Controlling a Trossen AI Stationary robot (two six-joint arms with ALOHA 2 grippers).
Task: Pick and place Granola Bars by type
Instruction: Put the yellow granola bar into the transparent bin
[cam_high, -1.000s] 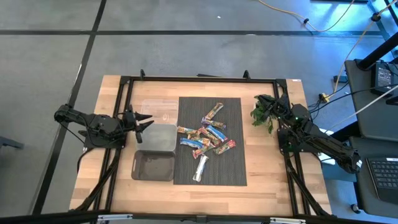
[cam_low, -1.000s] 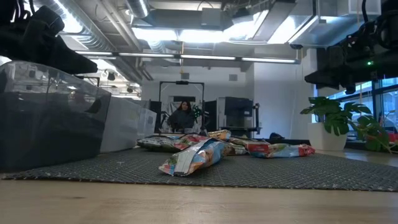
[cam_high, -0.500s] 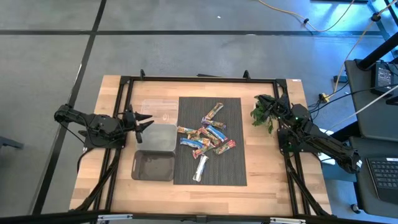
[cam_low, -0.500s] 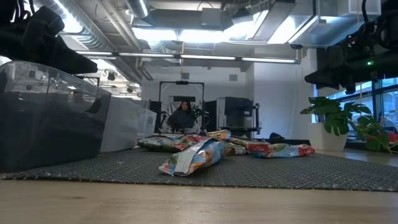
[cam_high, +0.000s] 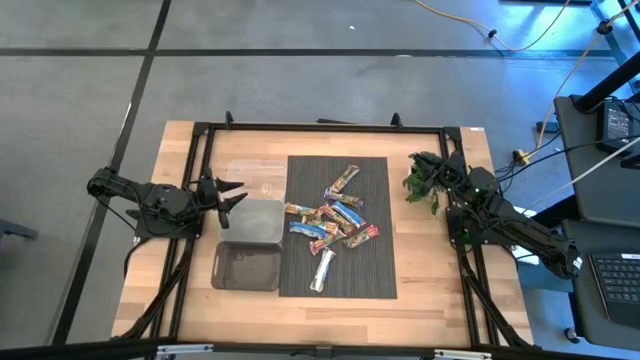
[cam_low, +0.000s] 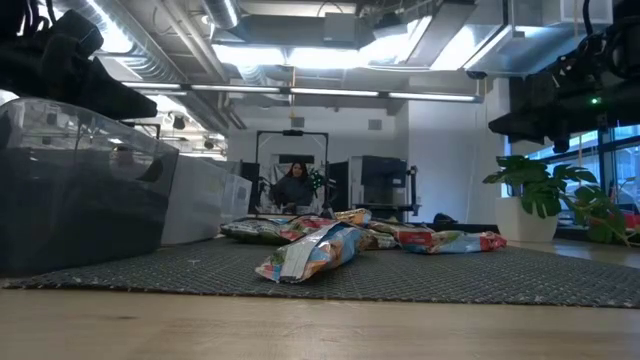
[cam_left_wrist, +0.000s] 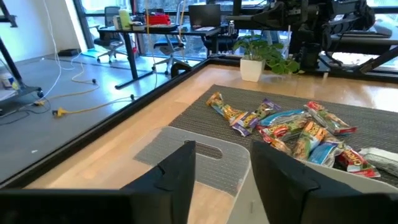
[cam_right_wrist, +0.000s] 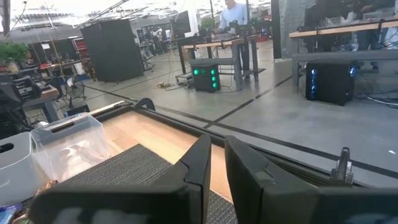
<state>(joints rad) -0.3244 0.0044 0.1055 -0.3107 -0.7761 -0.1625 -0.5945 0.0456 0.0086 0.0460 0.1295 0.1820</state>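
Observation:
The Granola Bars (cam_high: 335, 218) lie in a loose pile on the dark mat (cam_high: 370, 280); they also show in the low view (cam_low: 340, 245) and the left wrist view (cam_left_wrist: 292, 127). A silver one (cam_high: 322, 270) lies apart, nearer the table's front edge. My left gripper (cam_high: 237, 196) hovers over the bins at the mat's left side, pointing toward the pile. It stands open with nothing between its fingers (cam_left_wrist: 222, 149). My right gripper (cam_high: 447, 180) waits by the table's right edge beside the green plant, shut (cam_right_wrist: 217, 140) and holding nothing.
Three bins stand in a row left of the mat: a clear one (cam_high: 255, 178) farthest, a grey one (cam_high: 250, 222) in the middle, a third (cam_high: 247, 268) nearest. A green potted plant stands on the bare wood right of the mat. A black frame (cam_high: 320, 128) borders the table.

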